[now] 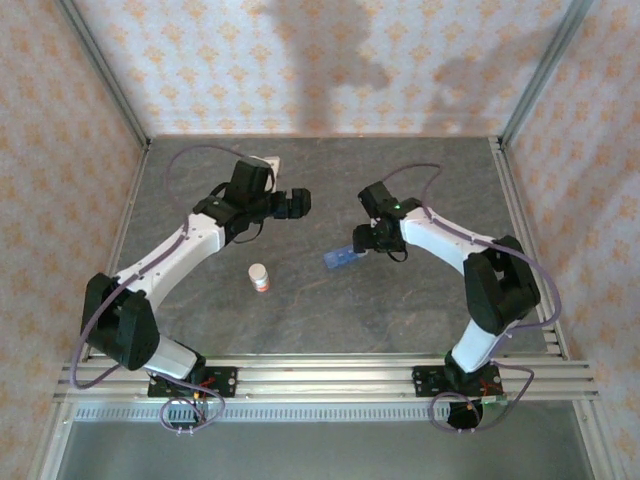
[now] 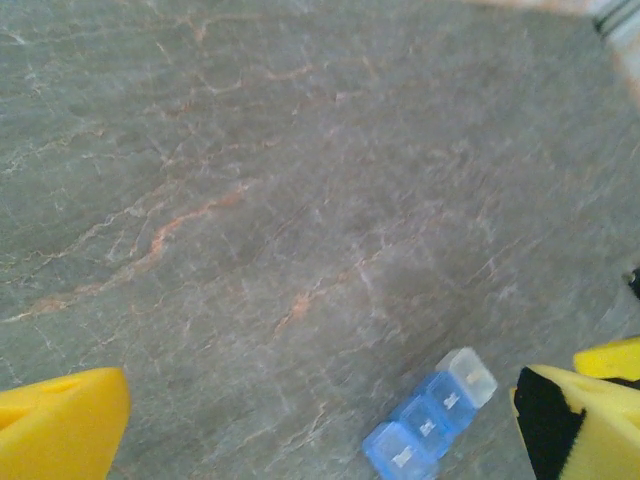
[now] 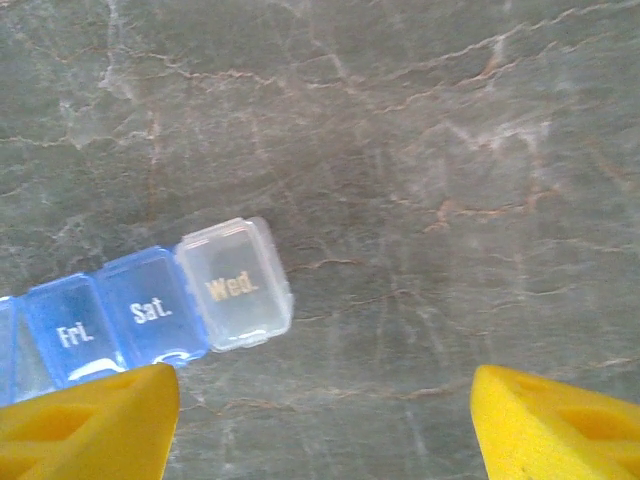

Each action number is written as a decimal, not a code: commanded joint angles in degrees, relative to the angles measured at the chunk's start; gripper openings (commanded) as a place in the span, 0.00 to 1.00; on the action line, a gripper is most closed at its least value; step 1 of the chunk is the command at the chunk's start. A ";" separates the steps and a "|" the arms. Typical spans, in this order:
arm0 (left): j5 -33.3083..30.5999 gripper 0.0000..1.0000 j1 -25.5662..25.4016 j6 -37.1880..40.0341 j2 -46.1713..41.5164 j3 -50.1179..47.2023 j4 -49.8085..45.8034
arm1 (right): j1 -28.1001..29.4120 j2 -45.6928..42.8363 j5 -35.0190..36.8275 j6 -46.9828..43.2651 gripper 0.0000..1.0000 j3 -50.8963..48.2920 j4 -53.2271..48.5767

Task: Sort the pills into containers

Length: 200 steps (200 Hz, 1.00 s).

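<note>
Left gripper (image 2: 320, 400) hangs spread wide over the worktop (image 2: 300, 150), right gripper (image 3: 325, 392) is released too, pill organizer (image 3: 150, 310) just beside one finger.

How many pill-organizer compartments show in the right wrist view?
4: clear Wed. compartment at the strip's end, then blue Sat., blue Fri., and a sliver at the left edge; more may be cut off.

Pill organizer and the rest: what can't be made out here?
Pill organizer far end: cut off by the right wrist view's left edge; its lower edge sits behind a yellow finger.
Pills inside: lids translucent; left wrist view blurred, top view too small.
White bottle label: too small in the top view.
</note>
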 commanded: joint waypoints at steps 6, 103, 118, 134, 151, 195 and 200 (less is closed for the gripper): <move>-1.49 1.00 -3.45 10.35 1.79 2.15 -8.79 | -0.09 3.39 -3.65 3.80 0.76 1.82 2.91; -5.19 1.00 -11.14 20.03 8.54 1.53 -10.28 | -0.19 6.16 -7.33 6.03 0.76 0.16 7.12; -4.86 1.00 -11.73 21.28 9.72 1.77 -9.95 | -0.18 6.50 -7.16 6.06 0.76 -0.18 7.18; -4.52 1.00 -12.55 22.36 10.89 1.93 -9.49 | -0.18 6.72 -7.22 6.04 0.76 -0.68 7.48; -4.12 1.00 -13.34 23.24 11.77 1.76 -9.01 | -0.27 6.77 -7.18 6.03 0.76 -0.88 7.53; -4.25 1.00 -15.01 24.63 13.84 1.43 -8.07 | -0.35 7.12 -7.46 5.89 0.76 -1.34 7.62; -4.16 1.00 -15.12 24.59 13.98 1.35 -7.90 | -0.32 7.12 -7.52 5.89 0.75 -1.42 7.69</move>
